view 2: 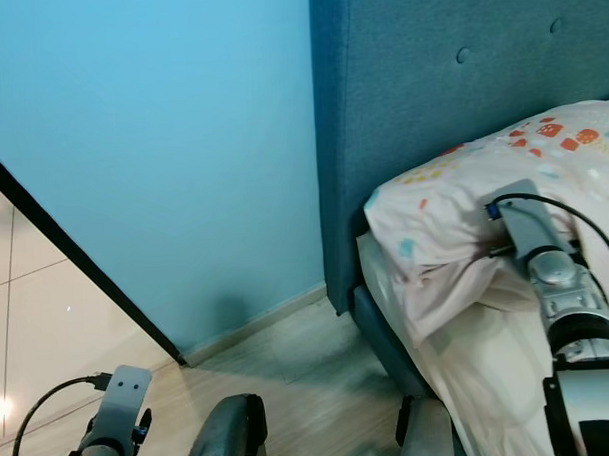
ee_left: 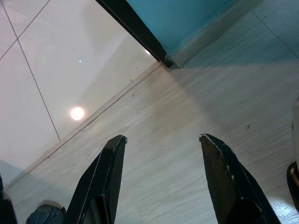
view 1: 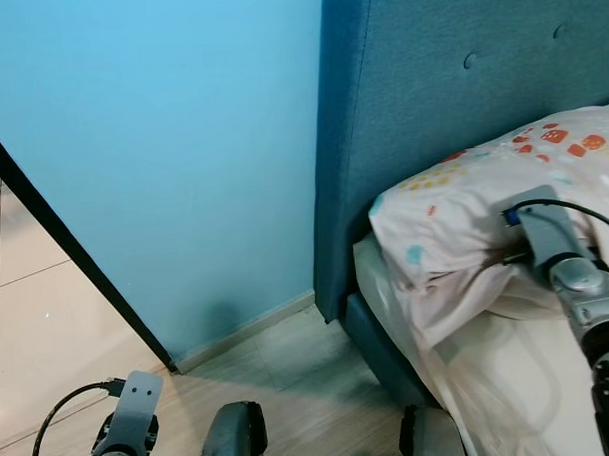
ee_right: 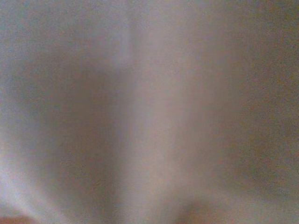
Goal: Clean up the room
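Nearest us, at about seven o'clock in the head views, our left arm hangs idle above the pale wood-look floor [view 1: 290, 389]. Its wrist view shows the left gripper [ee_left: 161, 158] with its two black fingers spread wide apart and nothing between them, only floorboards and the strip where they meet the glossy tiles [ee_left: 56, 79].

Further out, at four o'clock, our right arm reaches onto the bed [view 1: 490, 382]. The right gripper [view 1: 501, 256] is pushed in against the underside of the pillow [view 1: 464, 197], a cream one printed with small coloured shapes, which lies at three o'clock against the teal padded headboard [view 1: 430, 94]. The fingers are buried in the cloth, and the right wrist view gives only a blur of pale fabric pressed close, so we cannot tell how far they are open or whether they have caught anything.

Farthest, from ten to twelve o'clock, stands the light blue wall [view 1: 181, 142] with a dark door edge [view 1: 65, 241] running down it.

We judge the step in hand to be tidying the bed, starting with the pillow. Next we would need a firm pinch on its edge, then a lift or a pull to set it square to the headboard.
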